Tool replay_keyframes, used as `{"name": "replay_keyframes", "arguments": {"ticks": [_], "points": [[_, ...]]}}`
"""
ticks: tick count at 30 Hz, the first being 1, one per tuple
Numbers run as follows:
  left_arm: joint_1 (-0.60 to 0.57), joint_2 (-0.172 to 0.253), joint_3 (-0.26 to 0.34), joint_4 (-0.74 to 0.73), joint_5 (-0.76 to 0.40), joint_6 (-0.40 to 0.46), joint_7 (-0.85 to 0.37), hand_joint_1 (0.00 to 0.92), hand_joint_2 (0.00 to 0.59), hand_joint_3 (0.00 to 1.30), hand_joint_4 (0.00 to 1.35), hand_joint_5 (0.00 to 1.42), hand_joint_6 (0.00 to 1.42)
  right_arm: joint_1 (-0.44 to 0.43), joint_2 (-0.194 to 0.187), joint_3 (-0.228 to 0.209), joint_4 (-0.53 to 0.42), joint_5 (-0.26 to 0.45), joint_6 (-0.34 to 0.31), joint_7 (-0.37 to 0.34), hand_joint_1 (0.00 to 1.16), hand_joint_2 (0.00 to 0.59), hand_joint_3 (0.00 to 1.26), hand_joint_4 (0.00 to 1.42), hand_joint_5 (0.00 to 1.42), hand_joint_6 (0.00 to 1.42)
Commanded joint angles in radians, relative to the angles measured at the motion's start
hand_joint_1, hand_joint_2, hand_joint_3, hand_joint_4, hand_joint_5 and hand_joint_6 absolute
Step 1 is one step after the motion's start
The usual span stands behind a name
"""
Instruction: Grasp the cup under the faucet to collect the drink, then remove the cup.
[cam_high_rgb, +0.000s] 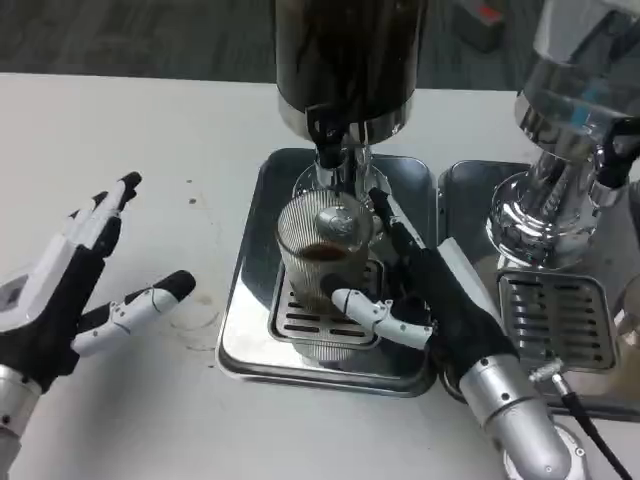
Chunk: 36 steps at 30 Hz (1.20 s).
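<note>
A clear ribbed glass cup (322, 268) stands on the drip grate under the black faucet (328, 130) of a dark drink dispenser (345, 60). A little brown drink lies in its bottom. My right hand (425, 300) is open around the cup from the right side, thumb across its front and fingers reaching behind it. My left hand (75, 285) hovers over the white table to the left, fingers spread and holding nothing.
The cup's dispenser sits on a silver drip tray (250, 330). A second chrome dispenser (565, 150) with its own grated tray (555, 320) stands close on the right, beside my right forearm. A faint wet ring marks the table near the left thumb.
</note>
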<state>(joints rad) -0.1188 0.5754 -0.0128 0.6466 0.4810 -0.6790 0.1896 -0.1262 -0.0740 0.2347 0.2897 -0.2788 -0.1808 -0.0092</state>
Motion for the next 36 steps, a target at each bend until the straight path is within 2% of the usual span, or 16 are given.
{"name": "replay_keyframes", "arguments": {"ticks": [1,17,23,36], "points": [[0.024,0.005,-0.016,0.002,-0.008,0.005,-0.004,0.000,0.113,0.00,0.00,0.00,0.00,-0.030,0.013,-0.006,0.023,0.013,-0.015,0.000,0.69,0.231,0.00,0.00,0.00,0.00],[0.050,0.012,-0.043,-0.016,-0.014,0.013,-0.018,0.000,0.112,0.00,0.00,0.00,0.00,-0.086,0.057,-0.003,0.118,0.010,-0.022,-0.019,0.75,0.191,0.00,0.00,0.00,0.00],[0.059,0.013,-0.042,-0.025,-0.015,0.019,-0.017,0.000,0.112,0.00,0.00,0.00,0.00,-0.106,0.081,-0.023,0.179,0.043,-0.032,-0.013,0.78,0.203,0.00,0.00,0.00,0.00],[0.081,0.017,-0.033,-0.044,-0.022,0.031,-0.013,0.000,0.116,0.00,0.00,0.00,0.00,-0.151,0.094,-0.020,0.257,0.053,-0.061,0.007,0.85,0.206,0.00,0.00,0.01,0.08]]}}
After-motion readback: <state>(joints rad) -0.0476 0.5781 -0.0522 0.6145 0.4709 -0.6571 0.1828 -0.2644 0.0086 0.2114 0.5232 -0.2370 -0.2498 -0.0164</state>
